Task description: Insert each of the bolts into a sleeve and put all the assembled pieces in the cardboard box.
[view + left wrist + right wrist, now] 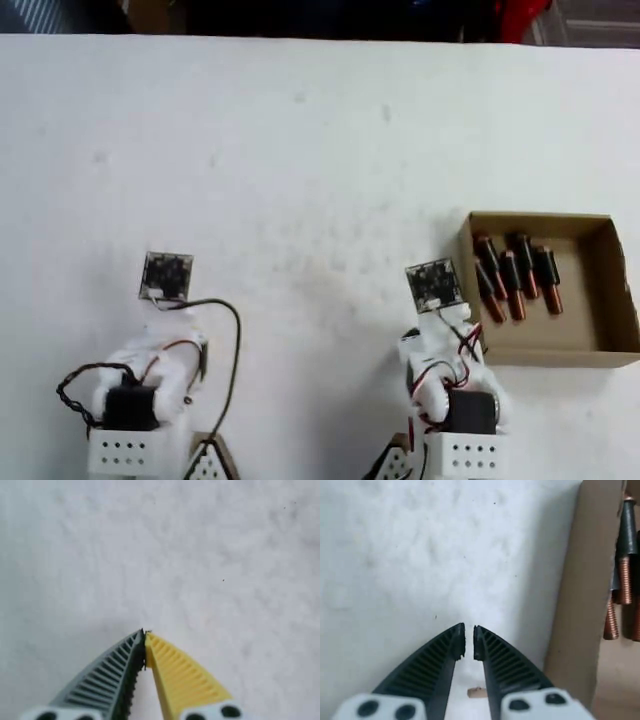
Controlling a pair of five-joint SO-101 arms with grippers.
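1. High view first: I see the cardboard box (pixel 540 357) just beside my right arm (pixel 450 385), on its right side. My left arm (pixel 150 375) sits well apart from the box, so the right one is nearer.
2. Five assembled pieces (pixel 515 278) lie side by side in the box. Their long axes run roughly from the far edge of the table toward the near edge, tilted slightly.
3. I find no loose bolt or sleeve on the table (pixel 300 150), so I judge the task as good as finished.
4. The left gripper (pixel 144 635) has its tips pressed together, holding nothing.
5. The right gripper (pixel 469 642) is all but together, with only a sliver between the tips and nothing in them. The box wall (pixel 575 605) is close beside it.
6. The table is plain white, and behind its far edge there is a dark strip of room.
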